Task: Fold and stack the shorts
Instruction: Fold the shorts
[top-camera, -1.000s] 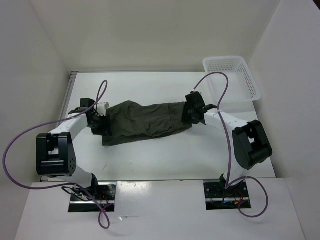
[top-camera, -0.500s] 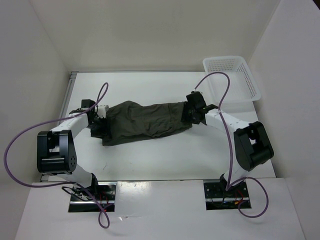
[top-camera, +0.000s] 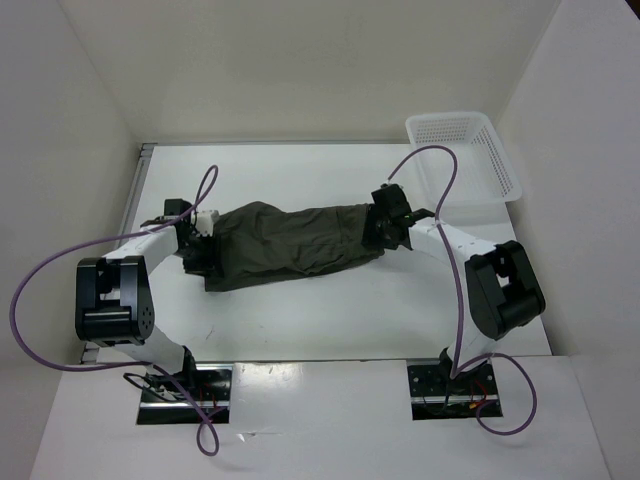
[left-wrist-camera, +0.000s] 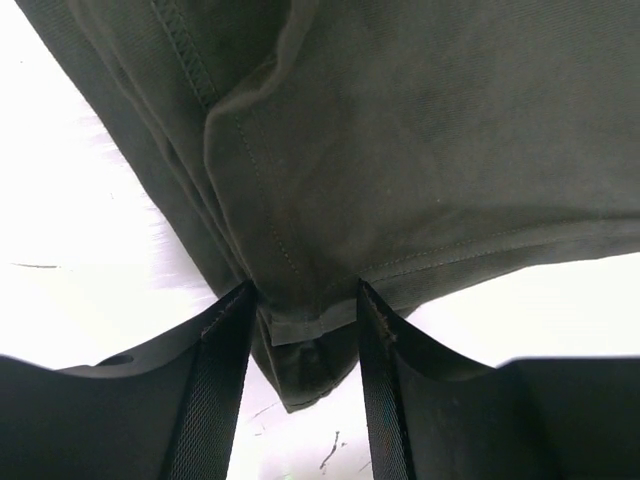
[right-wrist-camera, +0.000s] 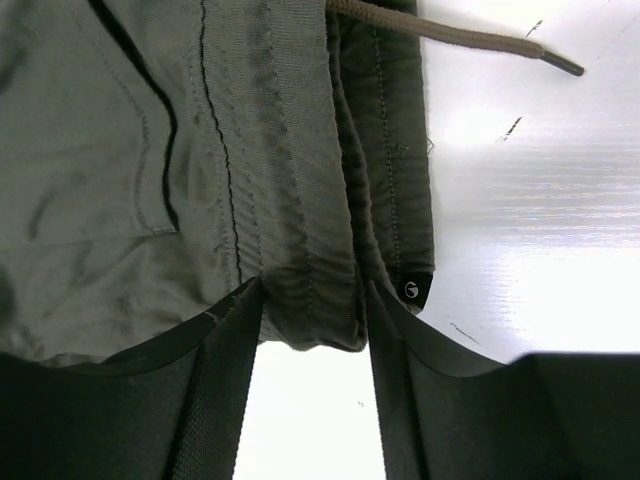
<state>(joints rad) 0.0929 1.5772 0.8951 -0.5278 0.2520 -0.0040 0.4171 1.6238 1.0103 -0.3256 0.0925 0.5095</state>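
Observation:
The dark olive shorts (top-camera: 290, 245) lie stretched out sideways across the middle of the table. My left gripper (top-camera: 200, 250) is at their left end. In the left wrist view it (left-wrist-camera: 305, 300) is part open around a folded leg hem of the shorts (left-wrist-camera: 400, 150). My right gripper (top-camera: 378, 232) is at their right end. In the right wrist view it (right-wrist-camera: 312, 290) is part open around the gathered waistband of the shorts (right-wrist-camera: 290, 150). The drawstring (right-wrist-camera: 450, 35) trails out onto the table beside it.
A white lattice basket (top-camera: 465, 155) stands at the back right corner, just behind the right arm. White walls close in the table on the left, back and right. Purple cables loop over both arms.
The left arm's elbow has shifted a little to the right. The shorts and both grippers stay almost where they were.

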